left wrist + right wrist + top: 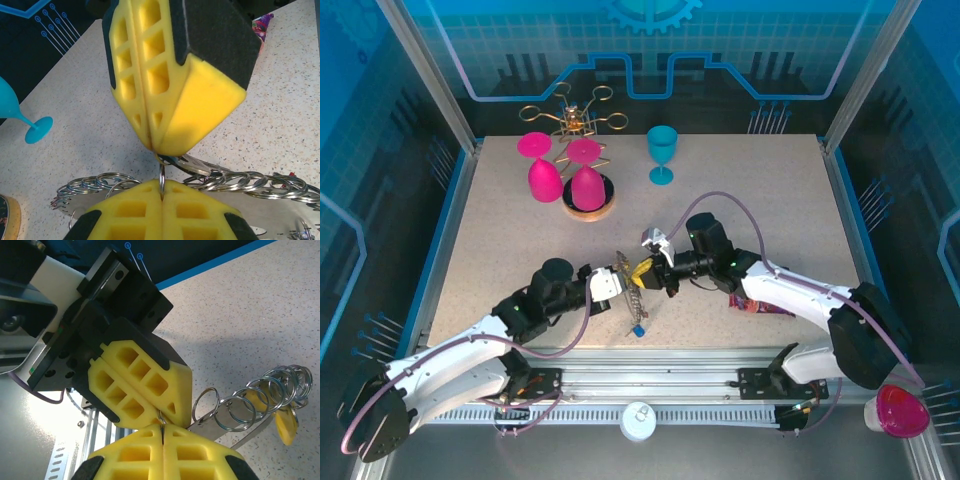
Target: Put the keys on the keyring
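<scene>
The keyring [632, 298] is a grey strip [252, 209] threaded with several silver split rings [239, 409], and it hangs between the two arms over the table's near middle. My left gripper [162, 191] is shut on one upright split ring [161, 176]. My right gripper [163, 428] is shut tip to tip against it, pinching what looks like a small silver key [212, 167] at that ring. Seen from above, the left gripper [623, 277] and right gripper [643, 272] meet. A blue key [638, 329] dangles low, and a yellow key tag [286, 424] hangs at the far rings.
A gold wire rack [575, 115] on a wooden base holds two pink goblets [545, 180] at the back left, with a teal goblet [662, 153] to its right. A colourful wrapper [760, 306] lies under the right arm. Another pink goblet [900, 410] sits off the table.
</scene>
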